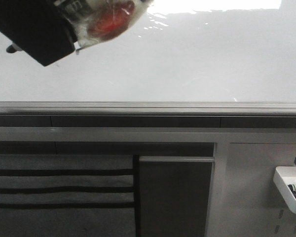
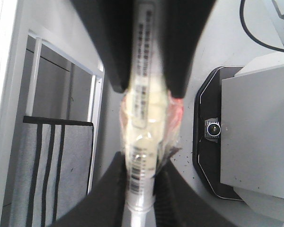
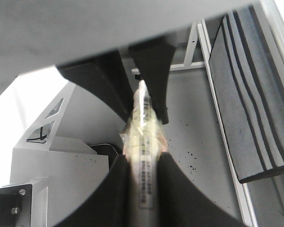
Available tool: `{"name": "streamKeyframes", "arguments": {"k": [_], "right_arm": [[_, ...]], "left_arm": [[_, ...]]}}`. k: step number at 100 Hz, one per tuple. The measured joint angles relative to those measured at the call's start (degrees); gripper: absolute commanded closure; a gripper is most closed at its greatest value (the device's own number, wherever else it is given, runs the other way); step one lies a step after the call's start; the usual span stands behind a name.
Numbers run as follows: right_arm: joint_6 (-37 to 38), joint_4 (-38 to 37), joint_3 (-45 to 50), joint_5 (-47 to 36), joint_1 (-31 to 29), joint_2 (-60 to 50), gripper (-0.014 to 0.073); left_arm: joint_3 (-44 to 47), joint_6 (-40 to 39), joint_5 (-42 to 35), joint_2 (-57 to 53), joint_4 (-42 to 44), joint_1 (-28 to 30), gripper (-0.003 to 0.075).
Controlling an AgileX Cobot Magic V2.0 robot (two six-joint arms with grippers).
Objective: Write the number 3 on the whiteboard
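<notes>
Whiteboard [image 1: 187, 64] fills the upper front view, glare at its top, grey rail [image 1: 148, 106] below; no digit visible on it. Left gripper [image 2: 141, 156] clamps a tape-wrapped marker [image 2: 142, 118], barcode label print unreadable. Right gripper [image 3: 143, 165] clamps the same taped marker [image 3: 143, 137], text too blurred to read.

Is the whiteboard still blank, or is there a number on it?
Blank, as far as shown. The whiteboard has only glare, no black strokes. A gripper hides the top left corner.
</notes>
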Motion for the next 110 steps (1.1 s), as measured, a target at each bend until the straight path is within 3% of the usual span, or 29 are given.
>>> {"name": "streamKeyframes", "arguments": {"k": [21,28,49,64,89,110], "right_arm": [[0.0,0.0,0.0,0.1,0.0,0.0,0.0605],[0.0,-0.1,0.0,0.3,0.0,0.0,0.0605],[3.1,-3.9,-0.1,-0.7,0.0,-0.7,0.0605],[12.8,-11.2,-0.1,-1.0,-1.3,-4.1,0.0605],[30.2,-17.9,2.4,-1.3,-14.0,-12.6,0.0605],[33.0,-18.3,8.8,-2.5,-20.1,-16.6,0.0605]], "left_arm": [[0.0,0.0,-0.3,0.0,0.1,0.0,0.0371],[0.0,-0.1,-0.5,0.0,1.3,0.0,0.0317],[-1.2,-5.6,-1.3,-2.5,4.8,2.2,0.0317],[-1.3,-11.8,-2.9,-8.8,5.4,7.3,0.0333],[9.6,-19.8,-6.8,-23.1,5.6,17.5,0.0363],[18.0,-20.8,-9.5,-30.0,4.9,21.8,0.0406]]}}
